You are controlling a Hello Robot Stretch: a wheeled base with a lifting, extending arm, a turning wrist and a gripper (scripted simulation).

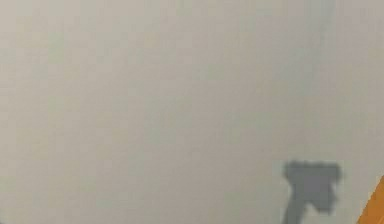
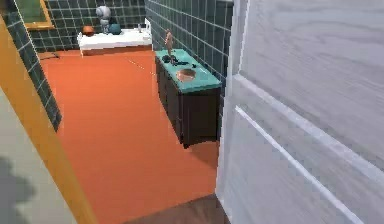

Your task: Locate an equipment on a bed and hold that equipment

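pale wall (image 1: 150,100) sits right up against the forward view, w/ a sliver of orange trim (image 1: 379,198) at its bottom right corner. jaws: can't tell their state from these pics. out on the arm side a white panelled door (image 2: 310,110) stands closest, an orange door frame (image 2: 35,125) runs down the view's left, and betw them an orange-red floor (image 2: 115,120) leads into a room w/ dark green tiled walls (image 2: 195,25). dark cabinet (image 2: 190,110) against the tiles carries a teal tabletop (image 2: 203,80) w/ small brownish bits (image 2: 185,72), too small to name. far end: low white bed (image 2: 120,42) w/ round blobs (image 2: 103,13) on it. so the bed is in that room; where the equipment lies can't be told. task barely begun imo: search, approach, reach, grasp all left.
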